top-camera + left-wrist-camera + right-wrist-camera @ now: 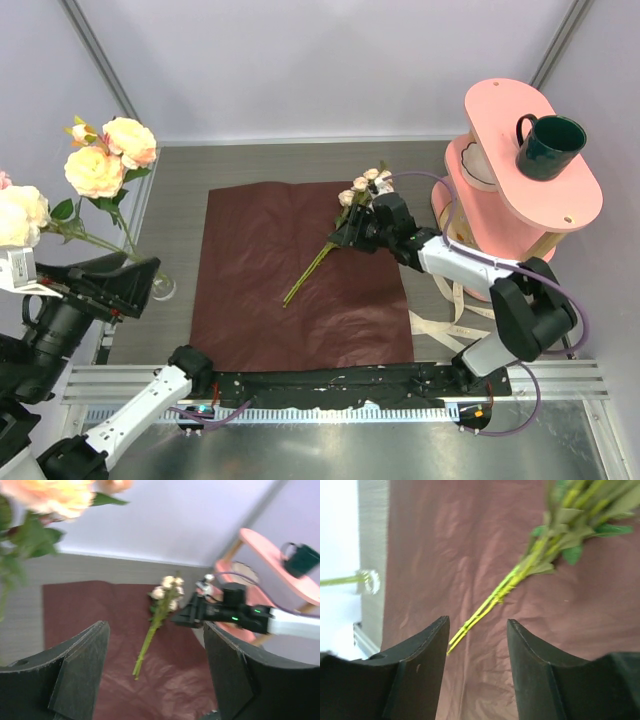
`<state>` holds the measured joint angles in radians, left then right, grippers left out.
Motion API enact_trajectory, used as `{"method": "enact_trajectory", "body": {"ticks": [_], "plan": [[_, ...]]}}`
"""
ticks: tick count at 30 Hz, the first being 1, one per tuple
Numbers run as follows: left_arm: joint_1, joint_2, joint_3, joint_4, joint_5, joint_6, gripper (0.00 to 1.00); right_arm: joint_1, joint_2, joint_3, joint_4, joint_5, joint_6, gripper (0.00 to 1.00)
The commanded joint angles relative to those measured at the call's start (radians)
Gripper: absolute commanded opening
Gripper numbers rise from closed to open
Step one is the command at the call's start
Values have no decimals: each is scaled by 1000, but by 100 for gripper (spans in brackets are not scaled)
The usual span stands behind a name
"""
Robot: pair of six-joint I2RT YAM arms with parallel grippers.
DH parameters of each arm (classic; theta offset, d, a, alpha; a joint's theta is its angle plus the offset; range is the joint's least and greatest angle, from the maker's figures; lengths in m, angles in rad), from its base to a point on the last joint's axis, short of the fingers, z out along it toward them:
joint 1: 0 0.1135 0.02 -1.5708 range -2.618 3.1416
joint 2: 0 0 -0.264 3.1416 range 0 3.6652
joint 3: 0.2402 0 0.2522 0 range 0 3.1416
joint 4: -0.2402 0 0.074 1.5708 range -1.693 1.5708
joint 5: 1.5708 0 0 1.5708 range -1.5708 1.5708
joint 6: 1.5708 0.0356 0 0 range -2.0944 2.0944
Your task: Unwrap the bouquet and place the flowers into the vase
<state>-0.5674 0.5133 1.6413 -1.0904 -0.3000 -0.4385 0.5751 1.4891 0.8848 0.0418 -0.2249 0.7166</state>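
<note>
— Where is the left gripper (155, 626) sitting?

— It is hovering at the near left, with its jaws standing wide apart and nothing between them.

— And the vase?

— The vase (163, 287) is standing just beside that gripper on the surface (170, 180), just off the left edge of the dark red paper (260, 290). Long stems are rising from it toward large peach roses (100, 165).

— Anything lying loose near the right arm?

— A cream ribbon (440, 325) is trailing on the surface just right of the paper.

— What is the paper carrying?

— It is lying spread flat, and the flowers (530, 562) are lying on it as one loose bunch. The stem ends are pointing near-left and the small heads far-right.

— Is the right gripper (477, 621) gripping them?

— No, it is hanging over the leafy part of the bunch with its jaws apart. The stems are showing beyond the gap.

— And farther back?

— A pink stand (500, 110) is standing at the far right, and a dark green mug (550, 148) is sitting on its top shelf.
</note>
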Motion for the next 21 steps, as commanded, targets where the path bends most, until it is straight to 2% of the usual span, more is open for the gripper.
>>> {"method": "enact_trajectory", "body": {"ticks": [1,5,13,19,21], "plan": [[-2,53,-8,153,370,1,79,3,65,69,-14,191,122,49],[-2,122,-58,187,476,-17,77,6,169,134,-16,168,149,37],[-2,218,-256,340,644,-105,72,77,278,154,6,208,167,36],[-2,240,-333,351,644,-118,69,86,333,141,56,211,179,35],[-2,240,-348,356,644,-124,69,86,353,148,59,216,178,31]]}}
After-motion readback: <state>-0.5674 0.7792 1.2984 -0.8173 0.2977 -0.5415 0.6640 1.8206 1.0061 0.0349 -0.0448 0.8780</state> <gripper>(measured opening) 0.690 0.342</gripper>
